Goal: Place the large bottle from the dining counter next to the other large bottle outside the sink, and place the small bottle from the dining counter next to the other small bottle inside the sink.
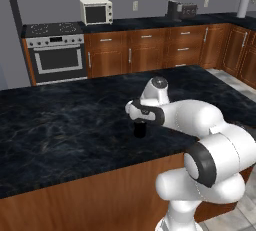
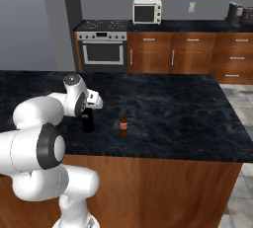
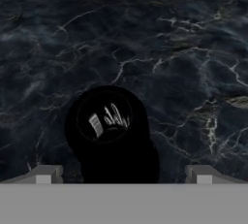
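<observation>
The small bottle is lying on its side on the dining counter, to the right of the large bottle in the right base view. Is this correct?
Not quite. The small bottle is standing upright, not lying on its side; the right base view shows this. The rest holds: it is on the dining counter, to the right of the large bottle in that view.

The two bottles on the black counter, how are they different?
The large bottle is near-black all over, while the small bottle is brown with a red label. The large bottle is wider and a bit taller; the small bottle is thin. The large bottle stands right under the open hand; the small bottle stands apart to the side. Both stand upright on the dining counter.
</observation>
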Controlling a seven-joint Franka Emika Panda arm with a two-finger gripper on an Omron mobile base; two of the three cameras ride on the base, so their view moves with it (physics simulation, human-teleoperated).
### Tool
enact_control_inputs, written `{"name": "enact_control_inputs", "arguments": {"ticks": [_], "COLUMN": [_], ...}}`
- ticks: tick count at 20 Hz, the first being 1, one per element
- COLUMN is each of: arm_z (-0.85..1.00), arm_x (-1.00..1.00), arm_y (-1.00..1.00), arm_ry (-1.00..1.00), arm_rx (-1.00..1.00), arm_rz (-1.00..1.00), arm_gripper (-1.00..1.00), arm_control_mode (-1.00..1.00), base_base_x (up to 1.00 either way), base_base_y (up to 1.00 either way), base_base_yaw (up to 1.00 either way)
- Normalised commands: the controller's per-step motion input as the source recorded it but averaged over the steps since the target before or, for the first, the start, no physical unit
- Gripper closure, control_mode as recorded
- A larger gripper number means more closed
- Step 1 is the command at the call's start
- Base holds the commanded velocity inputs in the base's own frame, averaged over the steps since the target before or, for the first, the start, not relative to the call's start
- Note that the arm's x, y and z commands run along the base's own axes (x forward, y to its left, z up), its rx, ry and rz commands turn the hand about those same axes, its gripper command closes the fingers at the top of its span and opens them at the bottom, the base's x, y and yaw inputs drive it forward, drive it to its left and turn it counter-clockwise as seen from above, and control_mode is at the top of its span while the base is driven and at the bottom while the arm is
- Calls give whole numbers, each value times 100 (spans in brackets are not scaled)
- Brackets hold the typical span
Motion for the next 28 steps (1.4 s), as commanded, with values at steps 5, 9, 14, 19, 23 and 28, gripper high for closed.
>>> {"name": "enact_control_inputs", "arguments": {"ticks": [5,9,14,19,23,28], "arm_z": [-12,-12,-10,0,7,18], "arm_x": [13,14,27,-9,-29,-49], "arm_y": [2,2,6,2,0,0], "arm_ry": [0,0,0,-5,-12,-17], "arm_rx": [0,0,0,0,0,0], "arm_rz": [0,0,0,0,0,0], "arm_gripper": [-100,-100,100,100,100,100], "arm_control_mode": [-100,-100,-100,-100,-100,-100], "base_base_x": [0,0,0,0,0,0], "base_base_y": [0,0,0,0,0,0], "base_base_yaw": [0,0,0,0,0,0]}}
